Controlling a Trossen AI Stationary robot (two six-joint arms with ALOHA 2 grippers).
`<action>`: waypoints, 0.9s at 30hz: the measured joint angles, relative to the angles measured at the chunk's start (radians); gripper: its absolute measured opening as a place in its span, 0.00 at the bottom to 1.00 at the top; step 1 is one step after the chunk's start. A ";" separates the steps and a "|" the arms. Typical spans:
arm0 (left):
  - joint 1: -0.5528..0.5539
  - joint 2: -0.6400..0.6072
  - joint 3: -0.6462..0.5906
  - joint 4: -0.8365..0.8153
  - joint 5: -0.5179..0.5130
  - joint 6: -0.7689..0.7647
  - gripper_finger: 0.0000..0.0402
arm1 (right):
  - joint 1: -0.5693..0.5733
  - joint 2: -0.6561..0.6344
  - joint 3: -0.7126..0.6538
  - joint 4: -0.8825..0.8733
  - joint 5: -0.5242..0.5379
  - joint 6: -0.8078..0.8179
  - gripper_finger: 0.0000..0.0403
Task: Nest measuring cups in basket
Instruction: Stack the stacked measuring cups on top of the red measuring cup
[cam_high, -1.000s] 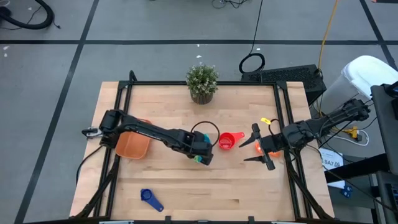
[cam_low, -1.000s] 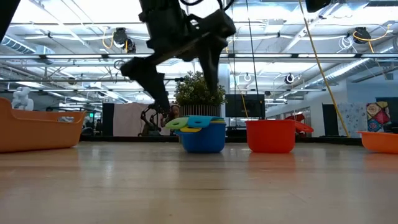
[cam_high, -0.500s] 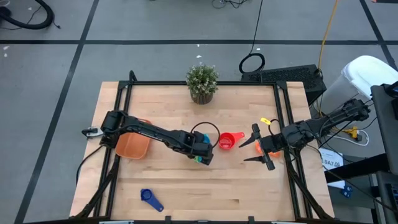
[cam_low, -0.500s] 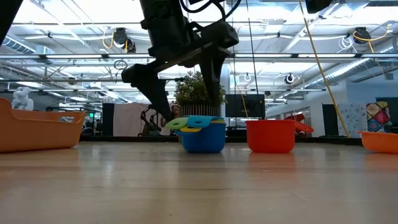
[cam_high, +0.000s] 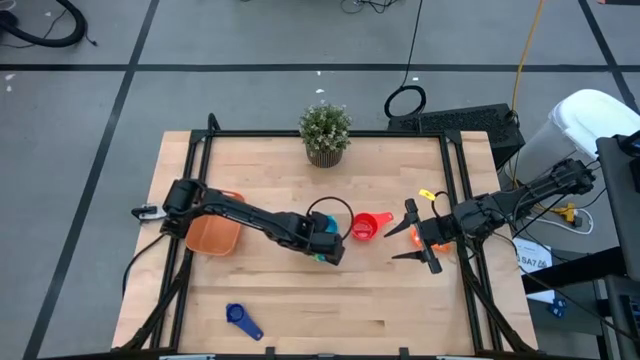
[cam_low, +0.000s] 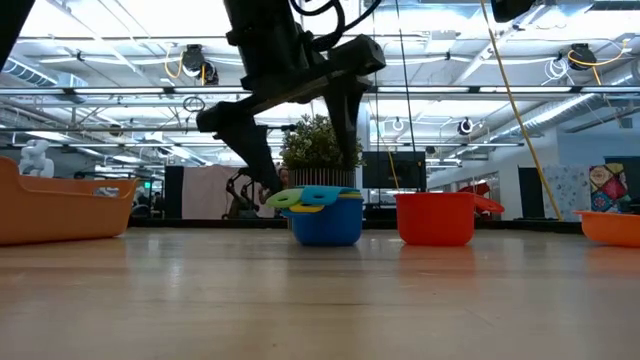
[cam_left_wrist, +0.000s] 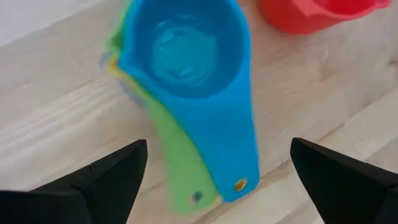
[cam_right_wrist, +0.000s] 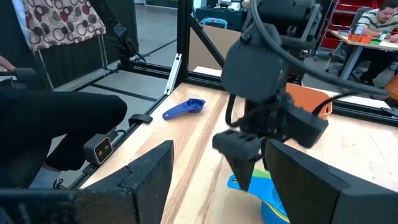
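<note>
Near the centre of the high view, the left gripper (cam_high: 331, 250) is hovering with its fingers spread wide over a small nested stack of measuring cups (cam_left_wrist: 186, 68); nothing is being pinched. In the left wrist view the stack is lying between the two dark fingertips, the light blue cup (cam_left_wrist: 193, 56) sitting on top with green (cam_left_wrist: 180, 162) and yellow beneath, handles fanning out together. In the low view they are all sitting in a darker blue cup (cam_low: 326, 220). The red cup (cam_high: 367, 226) is standing just right of the stack. The right gripper (cam_high: 412, 243) is waiting at the right of the frame, fingers parted and empty, above an orange cup (cam_high: 414, 240). A dark blue cup (cam_high: 242, 320) is lying alone at lower left, and the basket (cam_high: 212, 235) is sitting at the left, well apart from the stack.

These cups are looking light, stiff and smooth, so they are probably going to slip or tip easily; pinching the layered flat handles together, or squeezing across the bowl rim, is seeming the safest hold for carrying the whole stack
</note>
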 joint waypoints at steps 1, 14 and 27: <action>-0.001 0.005 0.000 0.015 0.000 0.001 0.99 | 0.000 0.000 0.000 0.000 0.000 0.000 0.62; -0.002 0.070 0.001 0.019 0.009 0.019 0.99 | 0.000 0.000 0.000 -0.019 0.000 0.008 0.62; -0.001 0.087 0.000 0.021 0.012 0.021 0.99 | 0.000 0.000 0.000 -0.015 0.001 0.008 0.62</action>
